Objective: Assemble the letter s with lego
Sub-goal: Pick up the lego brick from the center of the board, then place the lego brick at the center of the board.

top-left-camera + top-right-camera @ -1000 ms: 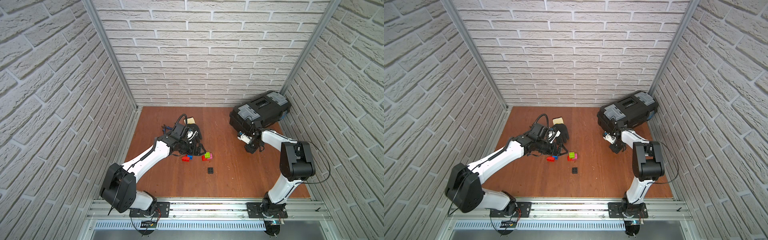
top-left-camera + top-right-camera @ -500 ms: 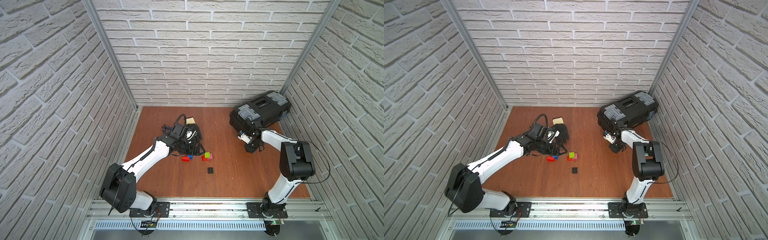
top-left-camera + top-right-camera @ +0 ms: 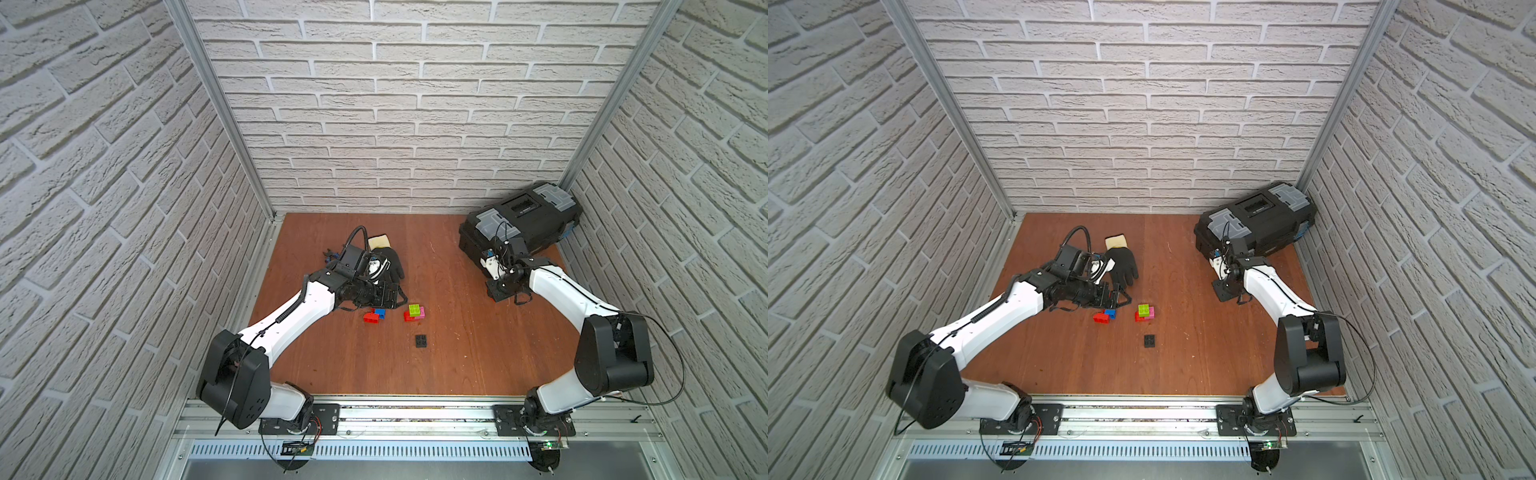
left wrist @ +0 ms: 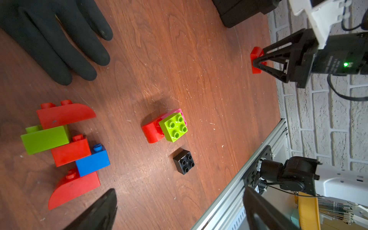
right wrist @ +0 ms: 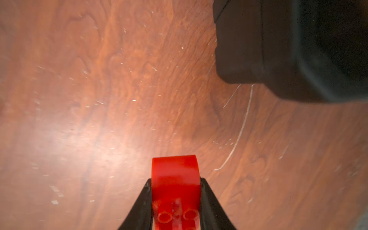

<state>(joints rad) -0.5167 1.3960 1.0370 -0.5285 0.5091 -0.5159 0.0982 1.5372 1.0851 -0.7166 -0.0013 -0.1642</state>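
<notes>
**Top views.** In both top views a brown wooden surface (image 3: 457, 365) sat inside white brick walls (image 3: 415, 124). The left tool (image 3: 386, 296) hung above the wood, its jaws spread wide and empty. It was beside a black glove (image 3: 390, 262) and just beside a cluster (image 3: 374, 316) of bricks. A green stack (image 3: 414, 311) and a lone black brick (image 3: 422, 341) lay near it. The right tool (image 3: 498, 291) stood well apart, close to a black toolbox (image 3: 519, 224). What it held could not be seen there.

**Left wrist.** The cluster (image 4: 63, 143) was red, green and blue bricks joined in steps and lying on their sides. Far across the surface, the right tool pinched a red brick (image 4: 255, 59) low down. The brick was clear of the wood.

**Right wrist.** The red brick (image 5: 175, 169) had a curved top. It was clamped on its two flat sides, with its studs facing the camera.

**Handling.** The bricks looked light, stiff and smooth. A grip on a curved face would likely slip or twist, so the flat parallel sides seemed the best hold. Pressing studs together would probably need the other piece braced.

**Surface and room.** The wood was hard, level and scratched. Open room lay between the toolbox and the cluster, though the walls stood close.
</notes>
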